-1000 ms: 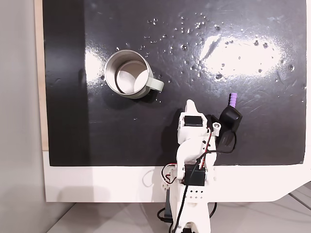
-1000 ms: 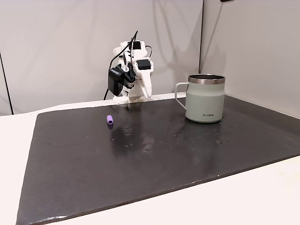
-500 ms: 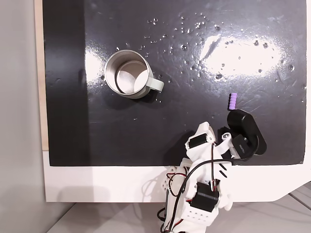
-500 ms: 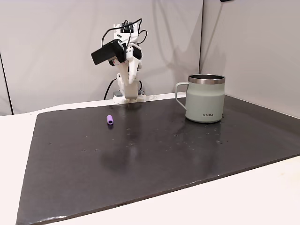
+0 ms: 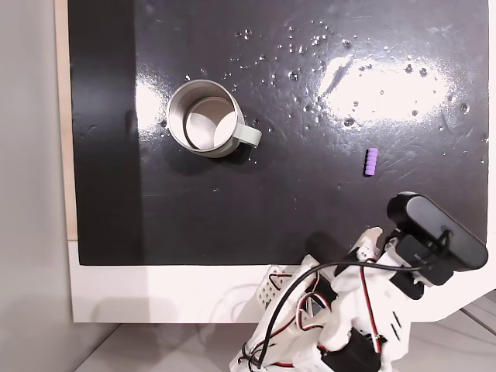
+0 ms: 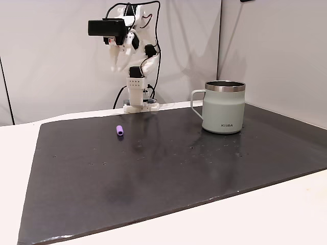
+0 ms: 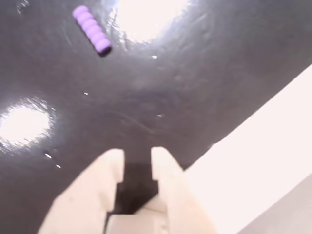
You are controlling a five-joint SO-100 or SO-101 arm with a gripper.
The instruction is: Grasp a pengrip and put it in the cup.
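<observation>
Top-down fixed view, left to right: cup (image 5: pixel 203 118) upright on the black mat (image 5: pixel 294 209), handle toward the right, nothing visible inside. Pengrip (image 5: pixel 371 162) lies flat on the mat well right of the cup, long axis running near-far. Arm (image 5: pixel 364 310) sits at the near edge of the white worktop (image 5: pixel 155 291), black camera module (image 5: pixel 436 239) near-right of the pengrip, apart from it.

Side fixed view: pengrip (image 6: pixel 120 130) left, cup (image 6: pixel 224 107) right, arm raised at the far edge.

Wrist view: pincer (image 7: pixel 137 159) slightly spread, narrow gap, holding nothing; pengrip (image 7: pixel 91 29) upper left, well clear of the fingers (image 7: pixel 163 163).
</observation>
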